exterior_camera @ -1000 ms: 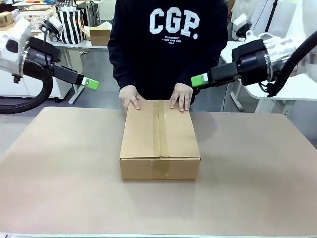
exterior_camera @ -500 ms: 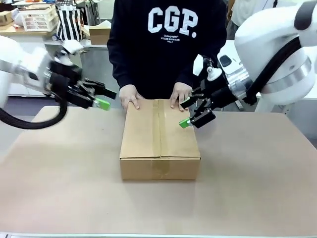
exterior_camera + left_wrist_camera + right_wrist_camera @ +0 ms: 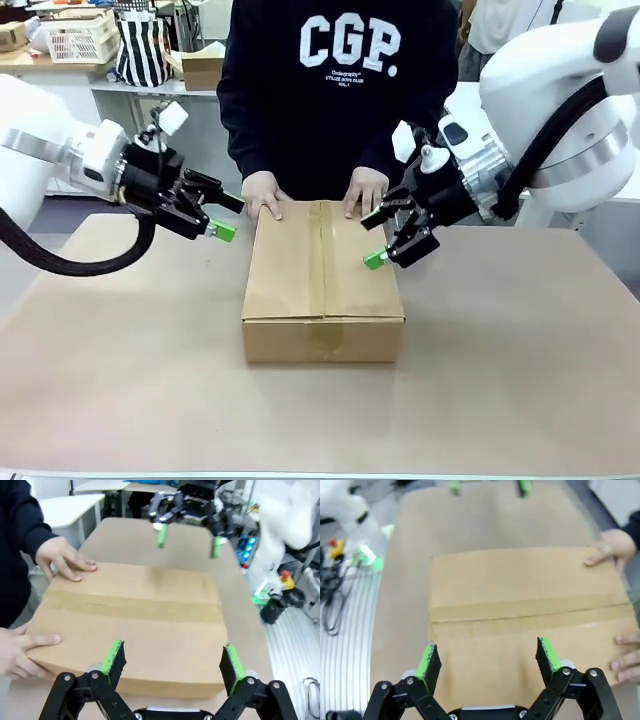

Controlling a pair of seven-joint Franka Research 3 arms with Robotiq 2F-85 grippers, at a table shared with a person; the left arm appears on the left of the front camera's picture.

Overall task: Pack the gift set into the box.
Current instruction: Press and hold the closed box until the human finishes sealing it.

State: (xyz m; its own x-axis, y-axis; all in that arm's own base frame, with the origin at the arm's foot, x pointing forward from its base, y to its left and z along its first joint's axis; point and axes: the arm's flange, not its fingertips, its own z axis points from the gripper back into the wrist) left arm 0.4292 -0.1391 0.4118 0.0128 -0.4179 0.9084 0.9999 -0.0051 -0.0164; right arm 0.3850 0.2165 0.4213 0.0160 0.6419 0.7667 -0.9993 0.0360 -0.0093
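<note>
The box (image 3: 322,270) sits near the middle of the table (image 3: 130,360), a little toward its far edge, with its long sides running from near edge to far edge. Its top flaps lie flat and shut, and a tape (image 3: 320,255) strip runs along the centre seam. Judging by this, the step in hand is getting the box open before anything can be packed. The left gripper (image 3: 228,216) hovers just beside the box's far left corner with its fingers spread. The right gripper (image 3: 372,240) hangs over the far right part of the top, also spread wide, and neither is pinching anything. The person's hands (image 3: 262,195) rest on the far end of the top, close to both grippers. Doing the step well probably means keeping the fingers clear of those hands and working nearer the middle of the seam. The two arms should likely move evenly, so the box does not slide toward the near edge. The tape looks intact, so a flap will likely not lift until the strip is broken or peeled. The shut flaps hide whatever the box holds. A small carton (image 3: 203,68) stands on a desk behind the person, and its contents cannot be made out.
</note>
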